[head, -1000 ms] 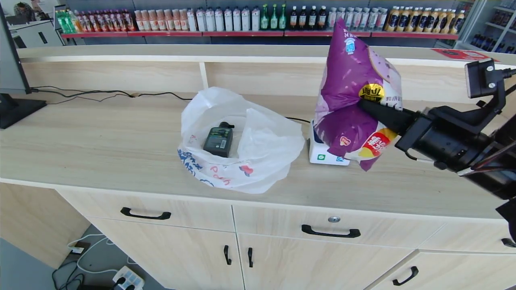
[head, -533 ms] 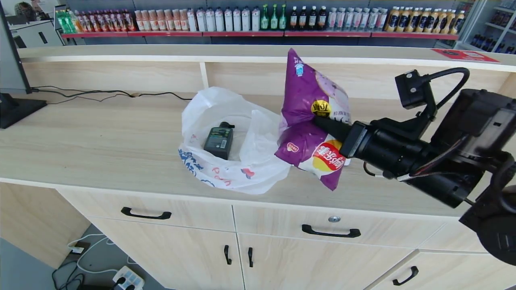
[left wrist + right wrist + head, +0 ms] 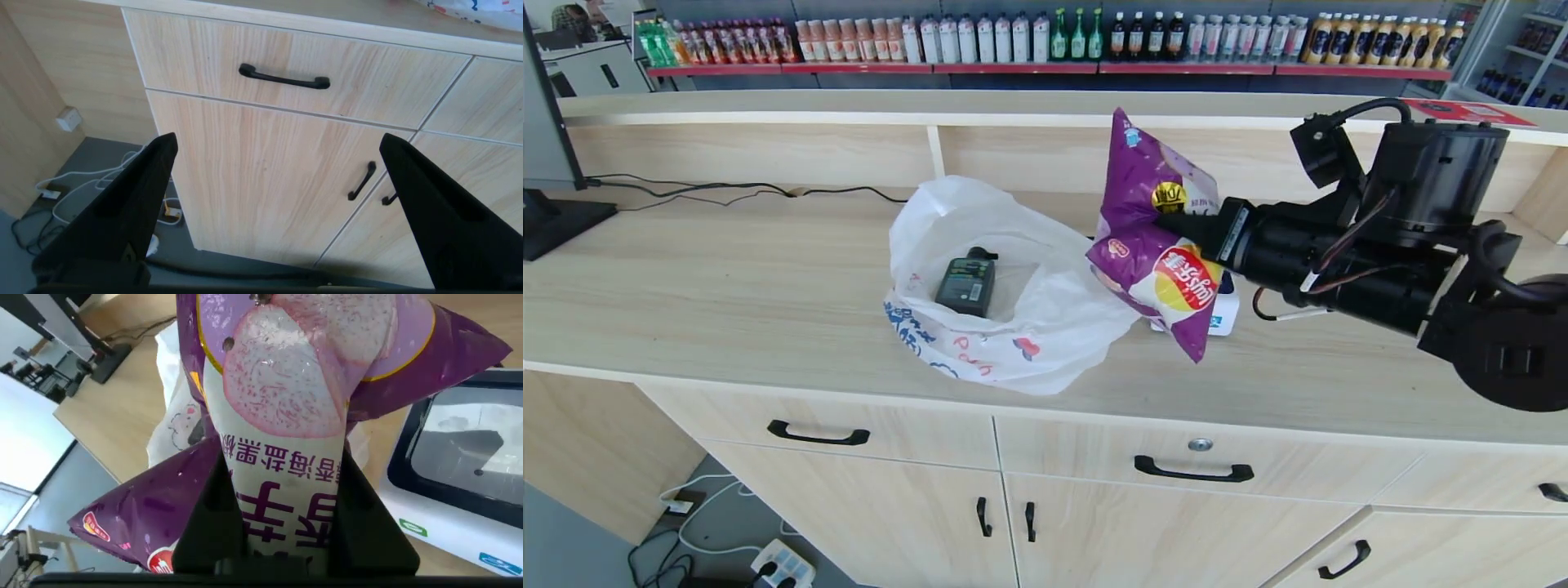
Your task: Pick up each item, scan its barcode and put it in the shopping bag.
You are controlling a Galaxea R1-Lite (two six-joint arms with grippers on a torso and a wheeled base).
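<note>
My right gripper point(image 3: 1176, 219) is shut on a purple chip bag point(image 3: 1156, 233), held upright in the air just right of the white shopping bag point(image 3: 1013, 282). In the right wrist view the chip bag point(image 3: 294, 400) sits pinched between the two black fingers point(image 3: 208, 514). A dark green item point(image 3: 966, 286) lies inside the shopping bag. The white barcode scanner point(image 3: 1221, 310) sits on the counter behind and below the chip bag, and it appears as a white box with a glass window point(image 3: 458, 486). My left gripper point(image 3: 278, 208) hangs open below counter height, facing the cabinet doors.
The wooden counter point(image 3: 727, 269) has a raised back ledge. A black monitor base point(image 3: 556, 220) and cables lie at the far left. Drawers and cabinet doors with black handles point(image 3: 283, 77) are below. Drink shelves stand behind.
The right arm carried the chip bag leftward from above the scanner toward the shopping bag, lowering and turning it slightly. The scanner shows again beneath the bag.
</note>
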